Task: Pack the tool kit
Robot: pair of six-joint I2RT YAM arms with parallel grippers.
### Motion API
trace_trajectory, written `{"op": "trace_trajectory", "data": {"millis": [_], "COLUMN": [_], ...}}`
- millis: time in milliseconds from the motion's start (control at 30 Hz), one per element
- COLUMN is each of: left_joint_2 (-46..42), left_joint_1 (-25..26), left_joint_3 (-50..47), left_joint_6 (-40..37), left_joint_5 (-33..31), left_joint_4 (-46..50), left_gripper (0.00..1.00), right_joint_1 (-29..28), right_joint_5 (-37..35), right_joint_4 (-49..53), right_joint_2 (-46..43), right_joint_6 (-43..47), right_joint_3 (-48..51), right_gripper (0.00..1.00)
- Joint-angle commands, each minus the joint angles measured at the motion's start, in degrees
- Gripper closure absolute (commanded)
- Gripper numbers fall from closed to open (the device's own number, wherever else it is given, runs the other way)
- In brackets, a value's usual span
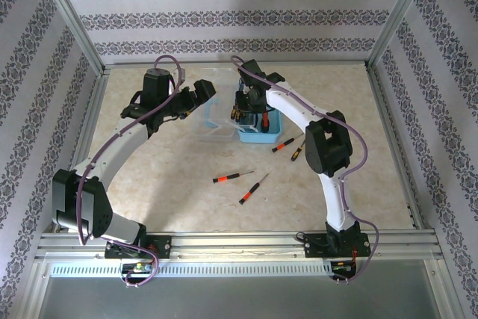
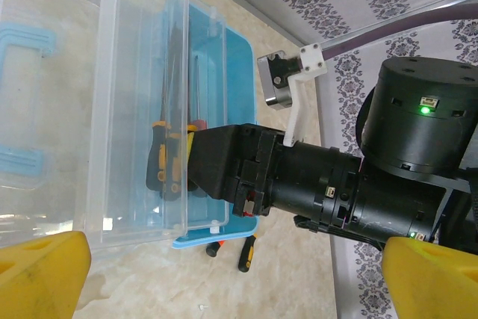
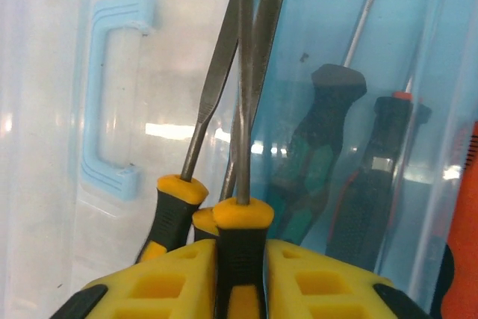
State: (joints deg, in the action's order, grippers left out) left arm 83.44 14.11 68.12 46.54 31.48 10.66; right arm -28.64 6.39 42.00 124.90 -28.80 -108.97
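The blue tool box stands at mid-table with its clear lid swung open to the left. My right gripper reaches down into the box. Its yellow fingers close round the handle of a yellow-and-black screwdriver, whose blade points into the box. Another yellow-and-black screwdriver and a green-handled one lie inside. My left gripper hovers open beside the lid, with nothing between its yellow fingertips.
Two red-handled screwdrivers lie loose on the table in front of the box. Two more lie just to the right of it, and they are seen again below the box's corner. The cell's frame and patterned walls surround the table.
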Motion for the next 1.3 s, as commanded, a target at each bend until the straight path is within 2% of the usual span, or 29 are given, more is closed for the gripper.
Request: {"op": "trace_trajectory", "data": {"millis": [0,333,567,733,933,1100,1267], "left_joint_2": [-0.6,-0.6,-0.6,-0.5,-0.3,0.7,2.2], "left_joint_1": [-0.7,-0.7,-0.7,-0.7,0.2,3.6,9.2], "left_joint_3": [-0.2,-0.2,-0.4,-0.6,-1.3,-1.3,-0.7], "left_joint_6": [0.4,0.6,1.0,1.6,2.7,2.3,0.9], "left_joint_5": [1.2,1.6,2.2,2.9,3.5,3.5,2.6], "left_joint_4": [-2.2,-2.5,-3.0,-3.7,-5.1,-5.1,-3.8], "left_gripper": [0.00,0.00,0.00,0.00,0.01,0.01,0.01], "right_joint_1": [0.4,-0.1,-0.1,0.1,2.3,6.0,7.5], "right_joint_5": [-0.1,-1.9,-6.7,-10.6,-14.1,-12.1,-14.2], "right_joint_4": [2.7,2.3,0.6,-4.2,-12.0,-17.4,-17.8], "right_joint_2": [0.1,-7.9,-17.4,-25.4,-36.1,-42.7,-45.5], "right_joint_6": [-0.1,0.2,1.1,1.1,-2.7,-5.7,-6.5], "right_joint_3": [-0.5,1.5,6.3,17.3,35.9,49.6,57.3], "right_gripper": [0.72,0.67,0.66,0.64,0.61,0.60,0.60]}}
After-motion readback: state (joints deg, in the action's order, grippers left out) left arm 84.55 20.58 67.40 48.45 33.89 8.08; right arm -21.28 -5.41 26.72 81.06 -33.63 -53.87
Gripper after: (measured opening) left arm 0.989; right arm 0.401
